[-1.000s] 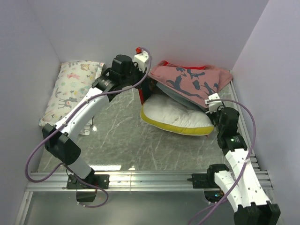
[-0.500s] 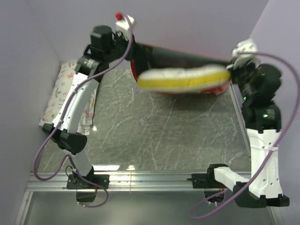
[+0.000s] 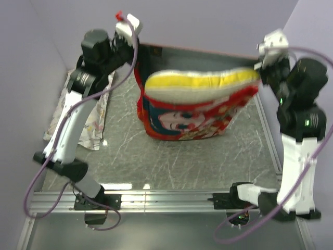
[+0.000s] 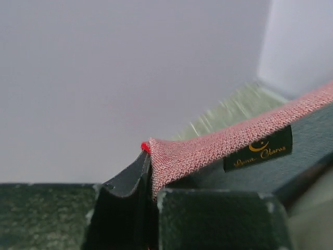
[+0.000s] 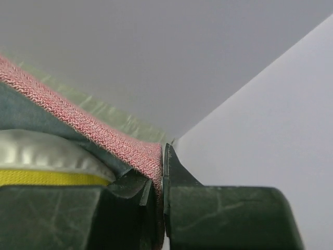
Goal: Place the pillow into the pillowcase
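Your pillow (image 3: 203, 83) sits in the open mouth of the pillowcase (image 3: 187, 117), at the middle of the top view. Its yellow edge band and a strip of cream quilting show above the red cloth, and you cannot tell how deep it reaches inside. The pillowcase hangs like a sack, printed red face toward the camera, stretched between its two upper corners.

At the 10 o'clock corner your left gripper (image 3: 134, 61) is clamped on the hem. Its wrist view shows both fingers pressed together on the dull pink woven edge, with a small black label (image 4: 258, 149) in gold script at 3 o'clock of the pinch. At the 2 o'clock corner your right gripper (image 3: 258, 66) nips the pink weave between closed fingers, with the pillow's cream skin and yellow band at 9 o'clock of them.

Whether the sack's lower edge touches the grey marbled table (image 3: 156, 156) cannot be told. At 9 o'clock of the pillowcase, near the left wall, a white animal-print pillow (image 3: 96, 122) lies partly under the left arm.
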Motion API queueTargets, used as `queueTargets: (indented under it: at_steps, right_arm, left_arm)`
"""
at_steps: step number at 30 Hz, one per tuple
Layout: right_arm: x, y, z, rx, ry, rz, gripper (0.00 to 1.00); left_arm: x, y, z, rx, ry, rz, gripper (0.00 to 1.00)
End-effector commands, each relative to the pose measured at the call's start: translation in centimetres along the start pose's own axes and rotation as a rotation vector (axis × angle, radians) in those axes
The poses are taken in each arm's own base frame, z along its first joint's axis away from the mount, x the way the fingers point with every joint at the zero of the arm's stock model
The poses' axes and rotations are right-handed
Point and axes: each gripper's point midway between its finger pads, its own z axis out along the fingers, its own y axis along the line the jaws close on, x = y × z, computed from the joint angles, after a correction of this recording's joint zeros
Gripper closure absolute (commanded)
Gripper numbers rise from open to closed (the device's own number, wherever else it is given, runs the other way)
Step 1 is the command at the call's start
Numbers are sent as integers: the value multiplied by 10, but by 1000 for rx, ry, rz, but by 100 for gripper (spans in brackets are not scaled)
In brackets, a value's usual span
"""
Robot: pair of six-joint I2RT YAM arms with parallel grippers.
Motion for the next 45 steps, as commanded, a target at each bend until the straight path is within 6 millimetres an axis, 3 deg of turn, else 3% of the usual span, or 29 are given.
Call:
queueTargets:
  at_steps: [1, 2, 5, 9, 11, 12, 15, 17, 19, 21, 23, 25, 26, 28, 29, 30, 32, 33, 34, 35, 36, 38, 39, 40, 41, 42, 43, 44, 45]
  right_arm:
    - [-86, -140, -80, 606, -158, -7, 100]
    - [-101, -148, -92, 642, -211, 7, 100]
    - [-92, -142, -91, 649, -230, 39, 100]
    - [-13, -75, -38, 405, -44, 27, 100]
    - [-30, -99, -51, 516, -87, 21, 100]
    - [-51, -114, -63, 563, -130, 26, 100]
    - [-121, -161, -117, 714, -292, 24, 100]
    - [-133, -166, -129, 748, -353, 30, 100]
    - [-109, -145, -104, 648, -289, 24, 100]
    - [-61, -93, -57, 439, -170, 50, 100]
    - [-29, -69, -32, 386, -78, 29, 100]
    - [-56, -98, -53, 485, -128, 53, 100]
    - [-114, -137, -94, 597, -280, 87, 100]
    - [-155, -166, -139, 707, -411, 68, 100]
    - [-172, -178, -166, 771, -493, 68, 100]
    - [-173, -178, -168, 783, -500, 51, 100]
    - [-148, -160, -151, 750, -484, 54, 100]
    - [-131, -142, -132, 676, -452, 54, 100]
    - [-112, -121, -113, 593, -407, 51, 100]
    - [-66, -81, -73, 448, -282, 48, 100]
    - [-38, -56, -50, 363, -205, 78, 100]
    - [30, -3, -12, 194, 2, 65, 100]
    - [35, -4, -11, 214, 23, 90, 100]
    - [9, -27, -21, 277, -38, 111, 100]
    - [-13, -45, -32, 323, -85, 114, 100]
    - [-38, -68, -46, 385, -135, 106, 100]
    - [-101, -111, -82, 490, -286, 115, 100]
    - [-132, -134, -105, 562, -366, 109, 100]
    - [-158, -157, -131, 653, -442, 78, 100]
  left_arm:
    - [-164, 121, -111, -574, -442, 45, 100]
    - [-188, 120, -139, -616, -533, 48, 100]
    - [-191, 121, -151, -653, -615, 81, 100]
    - [-88, 100, -80, -477, -299, 48, 100]
    - [-82, 110, -78, -510, -256, 38, 100]
    - [-128, 113, -107, -538, -375, 34, 100]
    - [-210, 119, -171, -632, -632, 84, 100]
    - [-230, 114, -194, -651, -723, 94, 100]
    - [-193, 113, -159, -586, -606, 77, 100]
    - [-120, 104, -106, -479, -379, 60, 100]
    - [-83, 110, -81, -499, -262, 58, 100]
    - [-138, 126, -119, -557, -413, 9, 100]
    - [-167, 125, -134, -560, -499, -1, 100]
    - [-248, 102, -199, -550, -779, 55, 100]
    - [-263, 95, -222, -559, -845, 71, 100]
    - [-269, 95, -229, -577, -868, 85, 99]
    - [-253, 99, -220, -579, -796, 54, 100]
    - [-199, 108, -168, -537, -628, 30, 100]
    - [-168, 100, -145, -469, -554, 22, 100]
    - [-132, 92, -131, -432, -461, 3, 100]
    - [-54, 90, -88, -400, -254, -23, 99]
    - [48, 70, -51, -308, 35, -66, 100]
    - [52, 69, -48, -309, 50, -89, 100]
    - [37, 84, -56, -355, 10, -109, 100]
    - [-34, 94, -77, -382, -172, -116, 100]
    - [-78, 101, -94, -406, -280, -128, 100]
    - [-106, 122, -98, -465, -346, -117, 100]
    - [-151, 126, -117, -491, -457, -90, 100]
    - [-248, 105, -192, -505, -749, 17, 100]
